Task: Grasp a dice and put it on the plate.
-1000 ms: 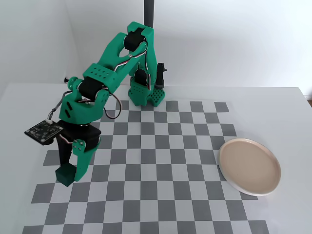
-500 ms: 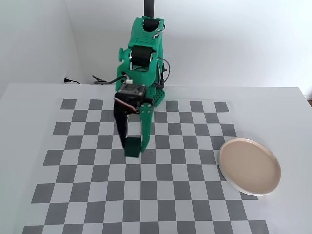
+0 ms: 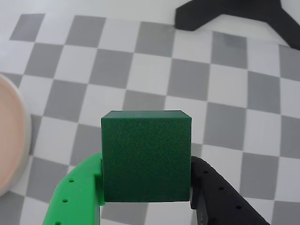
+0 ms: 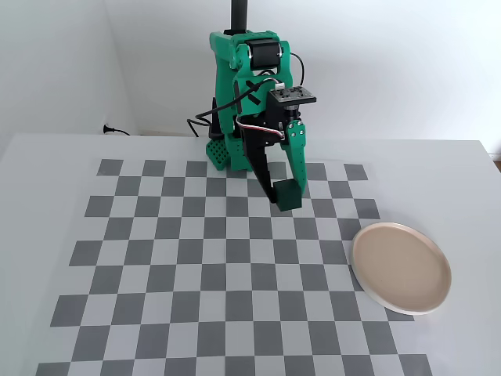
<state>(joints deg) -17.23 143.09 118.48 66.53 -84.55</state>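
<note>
In the wrist view, the left edge cuts off most of the plate [image 3: 11, 136].

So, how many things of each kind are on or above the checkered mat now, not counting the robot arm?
Dice: 1, dark green, held in the gripper above the mat
Plate: 1, pale beige-pink, empty, at the mat's right edge in the fixed view
Total: 2

Tabletop [image 4: 47, 157]: white, filling the lower part of the fixed view.
Checkered mat [image 4: 196, 298]: grey and white squares, lying flat across the tabletop's middle.
Wall [image 4: 391, 63]: plain white, behind the tabletop.
Pole [image 4: 239, 16]: dark, upright at the back.
Cable [image 4: 117, 131]: black, at the rear left edge.
Black stand foot [image 3: 234, 14]: top of the wrist view.
</note>
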